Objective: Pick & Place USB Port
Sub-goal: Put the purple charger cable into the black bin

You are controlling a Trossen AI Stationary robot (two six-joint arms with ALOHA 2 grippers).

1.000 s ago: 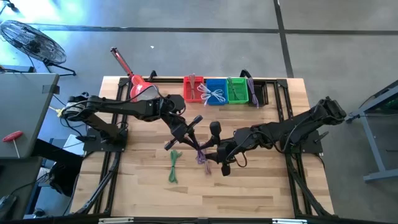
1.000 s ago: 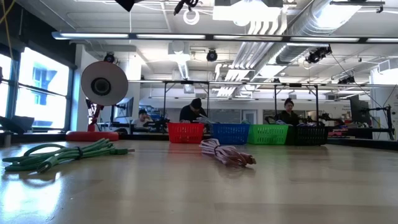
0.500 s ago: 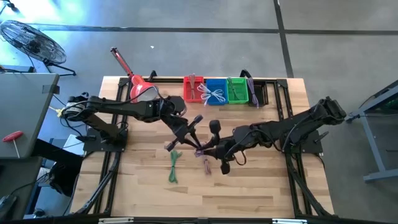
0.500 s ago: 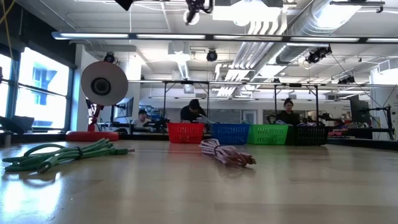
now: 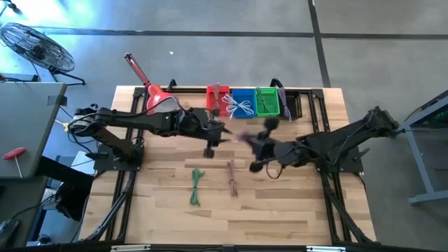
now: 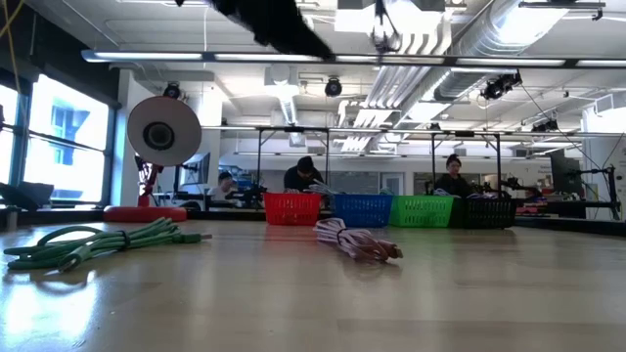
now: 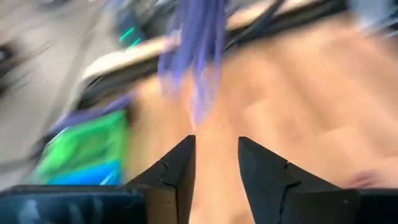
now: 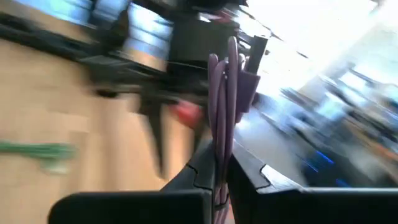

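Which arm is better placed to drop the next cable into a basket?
The right. Its gripper is shut on a purple cable and sits near the baskets. The left gripper is open and holds nothing.

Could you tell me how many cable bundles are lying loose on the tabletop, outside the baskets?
2: a green cable left of a pinkish cable, both on the wooden table. A purple cable is clamped in the right gripper, off the table. The baskets' contents aren't counted.
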